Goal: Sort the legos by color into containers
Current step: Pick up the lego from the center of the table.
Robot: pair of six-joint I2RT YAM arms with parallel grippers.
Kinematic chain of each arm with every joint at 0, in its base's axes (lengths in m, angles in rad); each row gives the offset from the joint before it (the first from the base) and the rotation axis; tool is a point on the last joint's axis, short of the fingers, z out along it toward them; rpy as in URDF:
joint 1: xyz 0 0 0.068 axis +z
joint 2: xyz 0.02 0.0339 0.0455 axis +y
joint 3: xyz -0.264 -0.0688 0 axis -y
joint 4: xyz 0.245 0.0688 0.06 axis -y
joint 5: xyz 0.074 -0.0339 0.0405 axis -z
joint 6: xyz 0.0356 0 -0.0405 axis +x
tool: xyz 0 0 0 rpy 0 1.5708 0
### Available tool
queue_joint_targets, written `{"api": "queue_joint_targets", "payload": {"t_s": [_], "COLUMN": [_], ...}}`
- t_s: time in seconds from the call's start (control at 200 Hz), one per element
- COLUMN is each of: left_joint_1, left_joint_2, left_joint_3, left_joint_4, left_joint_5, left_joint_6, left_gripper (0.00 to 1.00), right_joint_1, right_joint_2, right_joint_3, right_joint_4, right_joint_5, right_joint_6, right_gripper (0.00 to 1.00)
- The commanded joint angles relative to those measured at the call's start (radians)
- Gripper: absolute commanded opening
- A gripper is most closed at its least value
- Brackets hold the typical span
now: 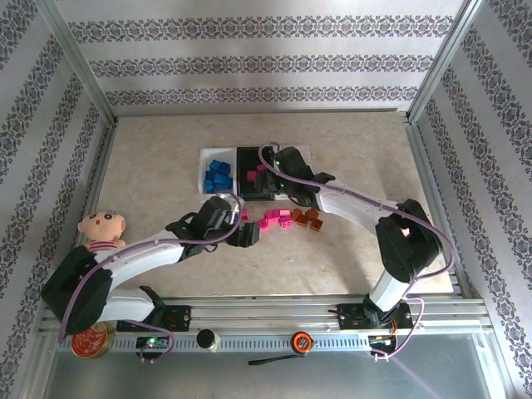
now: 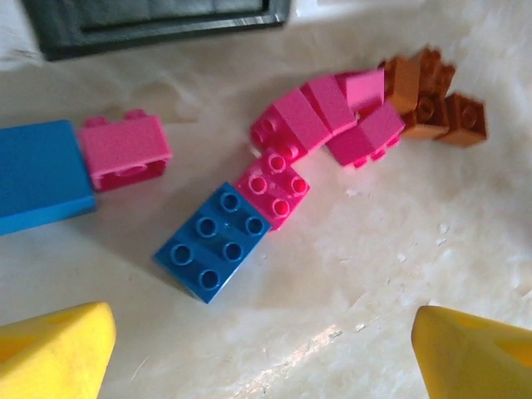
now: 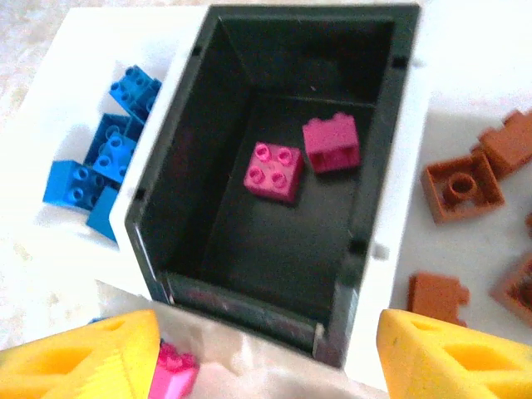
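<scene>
Your left claw (image 1: pixel 243 233) sits low in the middle of the top view. It is just beside a loose bunch of pink bricks (image 1: pixel 274 219) and brown bricks (image 1: pixel 306 219) on the counter (image 1: pixel 357 150). Your right claw (image 1: pixel 270 177) hangs over the black tray (image 1: pixel 249 162). The left white tray (image 1: pixel 206 155) beside it holds blue bricks (image 1: pixel 218 174).

Look at the left wrist view. The left claw (image 2: pixel 266 357) is open wide with nothing in it. One blue brick (image 2: pixel 212 241) touches a pink brick (image 2: pixel 273 187) in the middle.

Now the right wrist view. The right claw (image 3: pixel 270 362) is open too, and it holds nothing. Two pink bricks (image 3: pixel 273 170) lie in the black tray (image 3: pixel 374 166). Blue bricks (image 3: pixel 96 158) are at the upper left. Brown bricks (image 3: pixel 461 187) lie in the right white tray (image 3: pixel 465 58).
</scene>
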Motion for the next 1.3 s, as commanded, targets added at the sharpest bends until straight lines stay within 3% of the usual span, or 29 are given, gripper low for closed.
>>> {"api": "queue_joint_targets", "payload": {"t_s": [0.0,0.23,0.465,0.76,1.019,1.294], "left_joint_1": [-0.039,-0.057,-0.057,-0.06,-0.112,-0.13], "left_joint_2": [0.088,0.235,0.298,0.359,0.309,0.085], "left_joint_3": [0.054,0.126,0.14,0.151,0.088,0.003], "left_joint_4": [-0.048,-0.011,0.044,0.046,0.027,-0.004], "left_joint_5": [-0.083,-0.158,-0.188,-0.146,-0.144,-0.12], "left_joint_6": [0.105,0.17,0.209,0.227,0.195,0.106], "left_gripper": [0.9,0.86,0.83,0.68,0.44,0.34], "right_joint_1": [0.0,-0.01,-0.02,-0.03,-0.045,-0.051], "right_joint_2": [-0.086,-0.23,-0.277,-0.299,-0.31,-0.313], "right_joint_3": [-0.089,-0.199,-0.223,-0.236,-0.247,-0.263], "right_joint_4": [0.049,0.058,0.052,0.051,0.053,0.055], "right_joint_5": [-0.006,0.014,0.021,0.026,0.031,0.025], "right_joint_6": [0.027,0.033,0.031,0.032,0.034,0.044], "right_gripper": [0.7,0.71,0.71,0.71,0.71,0.71]}}
